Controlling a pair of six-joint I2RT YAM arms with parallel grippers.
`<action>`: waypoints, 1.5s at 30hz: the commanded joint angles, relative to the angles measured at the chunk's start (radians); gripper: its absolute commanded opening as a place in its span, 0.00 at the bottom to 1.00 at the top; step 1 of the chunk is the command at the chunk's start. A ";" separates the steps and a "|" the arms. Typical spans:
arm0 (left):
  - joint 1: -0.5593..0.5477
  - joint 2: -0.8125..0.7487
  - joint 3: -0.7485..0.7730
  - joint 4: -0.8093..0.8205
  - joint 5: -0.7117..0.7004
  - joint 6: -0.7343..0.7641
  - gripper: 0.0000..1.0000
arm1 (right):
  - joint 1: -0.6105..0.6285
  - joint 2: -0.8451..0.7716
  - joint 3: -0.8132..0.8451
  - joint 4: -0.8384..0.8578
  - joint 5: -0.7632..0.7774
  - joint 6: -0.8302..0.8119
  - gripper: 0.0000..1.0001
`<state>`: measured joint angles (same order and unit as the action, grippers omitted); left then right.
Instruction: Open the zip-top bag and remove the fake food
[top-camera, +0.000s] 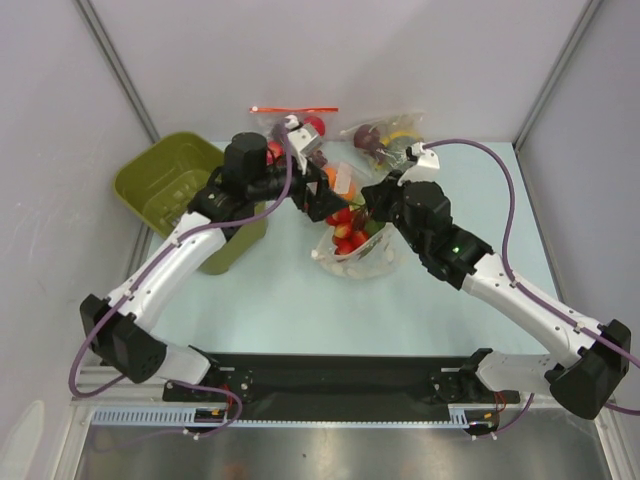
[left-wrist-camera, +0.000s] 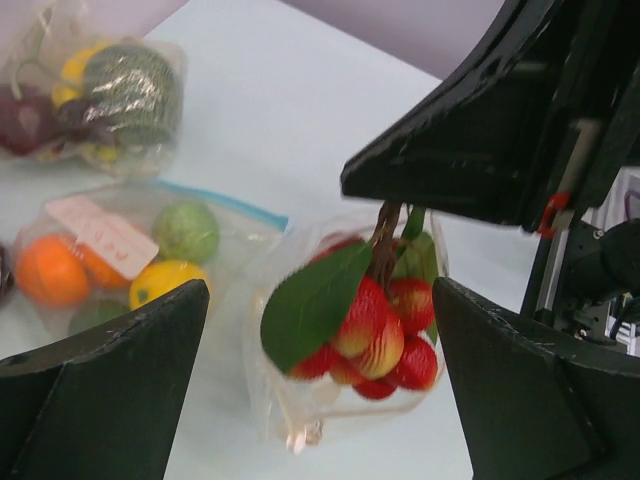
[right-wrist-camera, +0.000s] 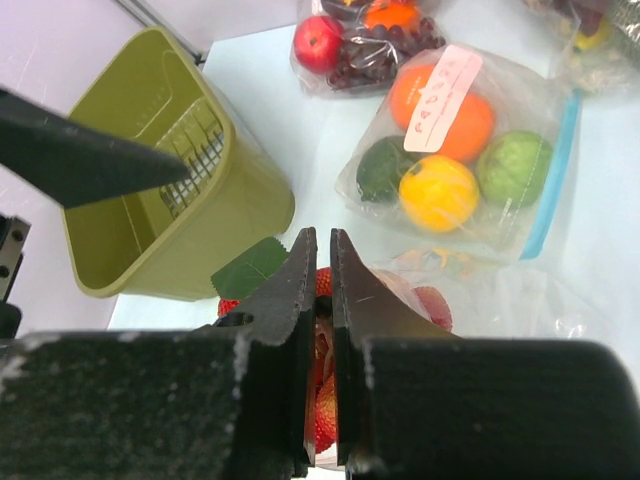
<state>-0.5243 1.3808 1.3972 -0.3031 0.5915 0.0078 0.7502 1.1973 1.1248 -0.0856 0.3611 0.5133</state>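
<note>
The fake food (left-wrist-camera: 375, 330) is a bunch of glossy red berries with a green leaf (left-wrist-camera: 310, 305). It hangs by its stem from my right gripper (left-wrist-camera: 388, 212), whose jaws are shut on the stem. The clear zip-top bag (left-wrist-camera: 290, 410) sags round and below the bunch, its lower end on the table. In the top view the bunch (top-camera: 345, 228) sits above the bag (top-camera: 358, 260), with my right gripper (top-camera: 372, 208) over it. My left gripper (left-wrist-camera: 320, 290) is wide open and empty, one finger either side of the bunch; it also shows in the top view (top-camera: 320, 197). In the right wrist view the nearly closed gripper (right-wrist-camera: 320, 250) hides most of the berries (right-wrist-camera: 437, 306).
An olive-green bin (top-camera: 172, 188) stands at the left, close to the left arm. A bag of orange, yellow and green balls with a blue zip (right-wrist-camera: 460, 150) lies just behind the bunch. A bag with a red zip strip (top-camera: 293, 122) and another fruit bag (top-camera: 388, 136) lie at the back.
</note>
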 joint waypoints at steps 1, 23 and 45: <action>-0.060 0.067 0.094 0.062 0.033 0.030 1.00 | -0.002 -0.030 0.040 0.023 -0.020 0.034 0.00; -0.166 0.192 0.045 0.105 0.113 0.043 0.93 | -0.003 -0.056 0.024 0.033 -0.085 0.113 0.00; -0.166 0.202 0.013 0.070 0.128 0.034 0.00 | -0.095 -0.186 0.023 -0.123 -0.011 0.033 0.48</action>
<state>-0.7010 1.5898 1.4048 -0.2497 0.6685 0.0437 0.6853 1.0966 1.1240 -0.2195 0.2871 0.5900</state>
